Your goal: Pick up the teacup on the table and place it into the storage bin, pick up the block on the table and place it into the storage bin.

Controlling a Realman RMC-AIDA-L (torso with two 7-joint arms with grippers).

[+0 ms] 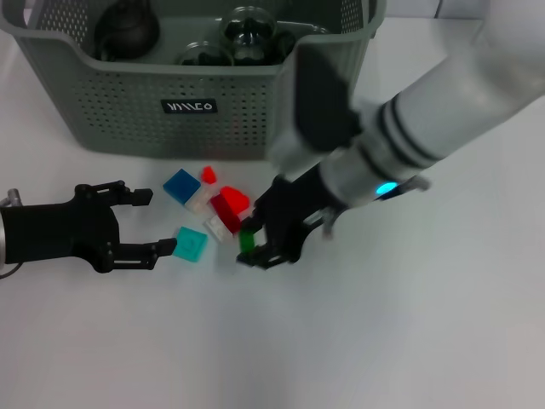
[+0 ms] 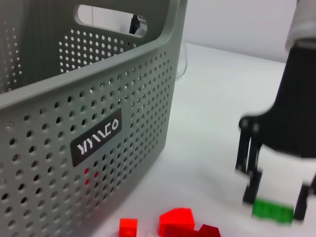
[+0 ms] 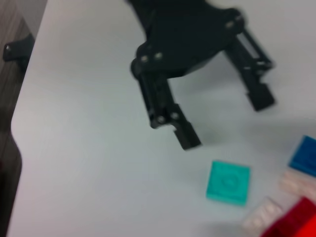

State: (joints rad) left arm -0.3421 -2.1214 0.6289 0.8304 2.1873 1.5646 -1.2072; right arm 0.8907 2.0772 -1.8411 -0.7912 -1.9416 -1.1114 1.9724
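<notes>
The grey-green storage bin stands at the back with its black label facing me. Inside it lie a dark round pot and glass vessels; I cannot tell which is the teacup. Loose blocks lie in front of the bin: blue, red, teal and white. My right gripper is at the right edge of this pile, shut on a small green block just above the table. The left gripper rests open left of the teal block.
The bin's perforated front wall rises close behind the blocks. A small red block sits nearest to it. Bare white table stretches in front and to the right. The table's front edge drops off in front of the left gripper.
</notes>
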